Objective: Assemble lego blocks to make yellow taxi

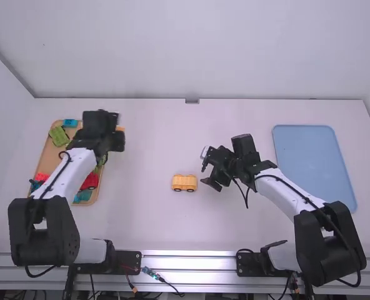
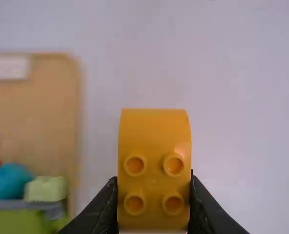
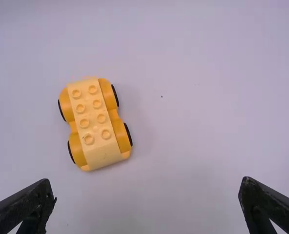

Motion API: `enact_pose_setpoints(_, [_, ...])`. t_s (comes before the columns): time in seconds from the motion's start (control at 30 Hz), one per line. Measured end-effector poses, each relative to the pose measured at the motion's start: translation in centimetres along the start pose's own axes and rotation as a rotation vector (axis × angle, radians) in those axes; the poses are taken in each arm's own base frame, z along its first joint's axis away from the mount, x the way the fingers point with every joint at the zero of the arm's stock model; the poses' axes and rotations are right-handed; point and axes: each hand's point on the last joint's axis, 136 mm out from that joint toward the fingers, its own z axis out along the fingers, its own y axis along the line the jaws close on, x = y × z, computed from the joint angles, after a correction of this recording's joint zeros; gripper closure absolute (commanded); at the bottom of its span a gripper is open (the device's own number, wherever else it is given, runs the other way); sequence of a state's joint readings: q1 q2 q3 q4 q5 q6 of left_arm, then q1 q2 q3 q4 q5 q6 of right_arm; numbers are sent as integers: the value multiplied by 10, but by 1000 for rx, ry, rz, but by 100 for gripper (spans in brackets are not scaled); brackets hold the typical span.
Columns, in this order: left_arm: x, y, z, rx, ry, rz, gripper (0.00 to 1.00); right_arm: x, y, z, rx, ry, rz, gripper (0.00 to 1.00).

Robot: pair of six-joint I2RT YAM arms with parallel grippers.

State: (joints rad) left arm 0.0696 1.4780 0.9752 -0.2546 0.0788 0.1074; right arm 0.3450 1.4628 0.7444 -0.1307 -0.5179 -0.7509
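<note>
Robot arms [image 1: 327,244] stand at the white table's [image 1: 154,144] near edge, a tan tray [image 1: 46,156] at left. Right gripper [image 1: 207,167], spread wide and empty, hangs beside the yellow wheeled base [image 1: 185,182]; left gripper [image 1: 117,130] clamps a smaller yellow block [image 2: 154,175] near the tray.

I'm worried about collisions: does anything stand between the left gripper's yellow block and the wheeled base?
Nothing visible stands between the block and the base; the right gripper is on the base's far side.
</note>
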Motion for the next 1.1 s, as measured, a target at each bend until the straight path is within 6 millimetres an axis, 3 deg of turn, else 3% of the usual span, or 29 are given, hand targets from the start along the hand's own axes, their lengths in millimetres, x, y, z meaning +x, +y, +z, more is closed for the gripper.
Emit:
enact_pose_setpoints(0.1, [11, -57, -2, 109, 51, 231, 98, 3, -6, -3, 15, 0, 36, 0])
enact_pose_setpoints(0.13, [12, -64, -2, 126, 55, 261, 98, 4, -8, -4, 20, -2, 44, 0])
enact_pose_setpoints(0.23, [30, -114, -10, 284, 80, 499, 98, 10, -17, -11, 23, -21, 102, 0])
enact_pose_setpoints(0.37, [53, -159, -26, 493, 75, 747, 99, 20, -17, -23, -21, -52, 147, 0])
enact_pose_setpoints(0.53, [62, -190, -39, 633, 5, 939, 99, 21, -17, -30, -41, -142, 110, 0])
enact_pose_setpoints(0.67, [67, -205, -44, 697, -38, 1045, 98, 28, -5, -23, -46, -217, 51, 0])
enact_pose_setpoints(0.87, [96, -227, -31, 817, -11, 1187, 98, 33, 26, -10, -42, -323, -80, 0])
enact_pose_setpoints(1.1, [115, -234, -25, 871, 27, 1244, 98, 27, 38, 11, -71, -371, -123, 1])
